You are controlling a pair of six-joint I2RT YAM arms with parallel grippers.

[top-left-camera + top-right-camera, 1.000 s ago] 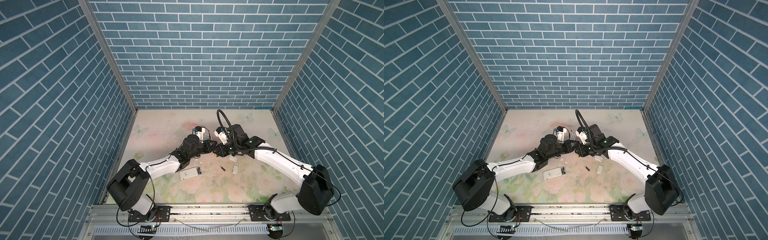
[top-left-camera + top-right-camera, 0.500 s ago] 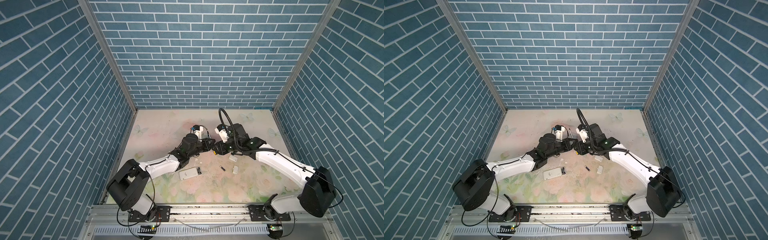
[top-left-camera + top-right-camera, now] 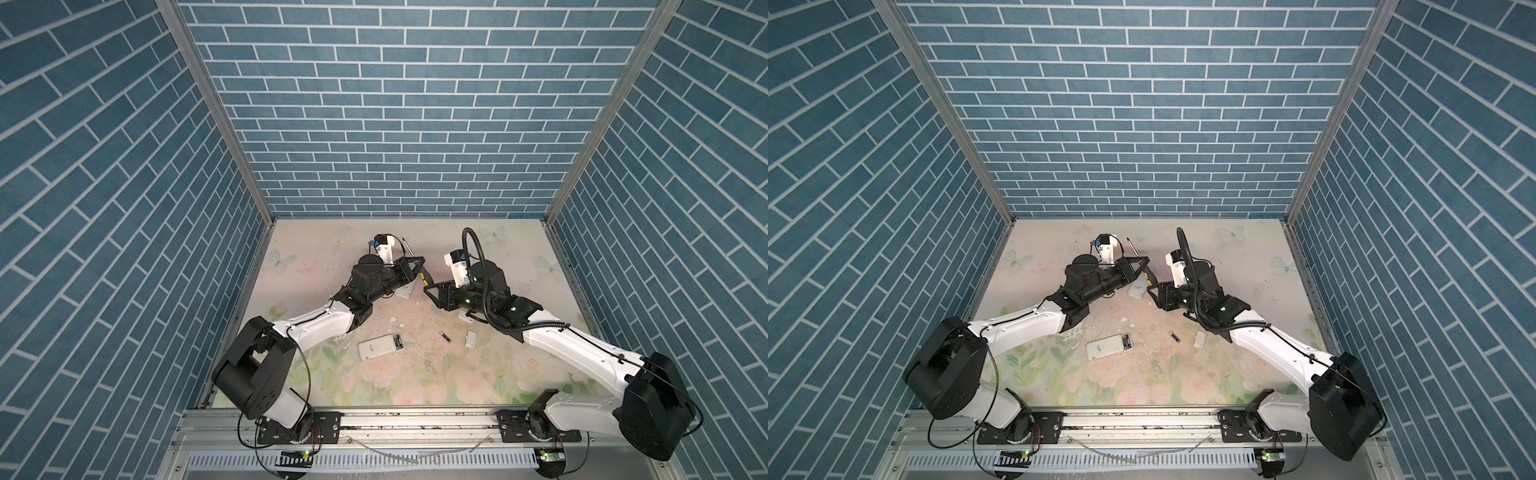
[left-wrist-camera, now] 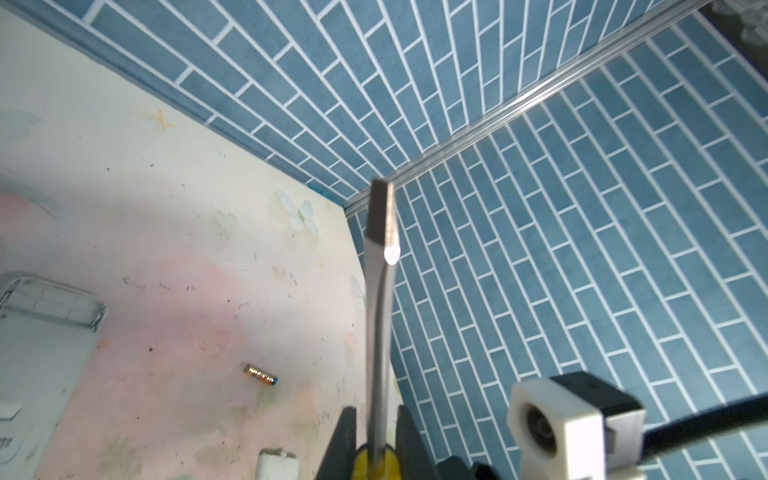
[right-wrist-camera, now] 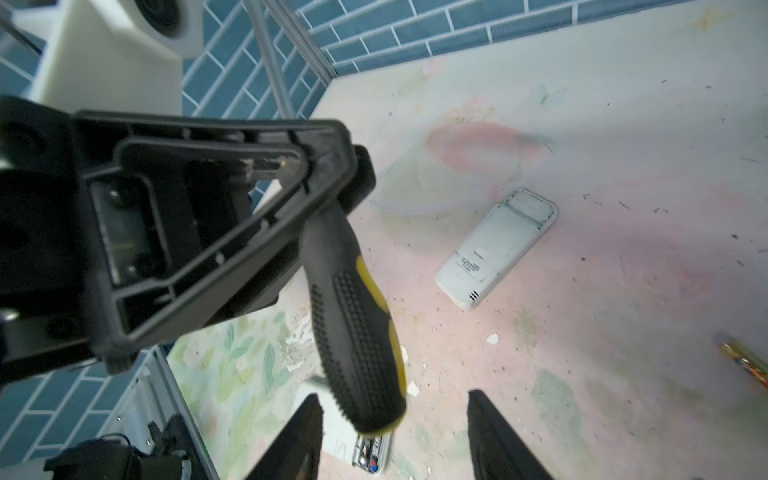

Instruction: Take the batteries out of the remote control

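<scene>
My left gripper point(image 3: 415, 266) point(image 4: 376, 436) is shut on the black-and-yellow screwdriver point(image 4: 379, 291) point(image 5: 357, 332) where the shaft meets the handle. My right gripper point(image 3: 430, 291) point(image 5: 395, 436) is open, and the handle's end hangs between its fingers, close to one finger and apart from the other. A white remote control point(image 3: 405, 291) point(image 5: 365, 449) lies under both grippers, its open compartment empty. A second white remote control point(image 3: 381, 347) point(image 3: 1108, 347) point(image 5: 496, 253) lies nearer the front, its end compartment open. One copper-brown battery point(image 3: 445, 336) point(image 3: 1174, 336) point(image 4: 260, 374) lies loose on the mat.
A small white cover plate point(image 3: 471, 338) point(image 3: 1200, 339) lies right of the loose battery, and another white piece point(image 3: 465, 316) shows under my right arm. White flakes point(image 3: 392, 320) dot the floral mat. Blue brick walls enclose three sides.
My right gripper has opened off the screwdriver handle and stayed about where it was. The left gripper has kept hold of the screwdriver and shifted slightly towards the back.
</scene>
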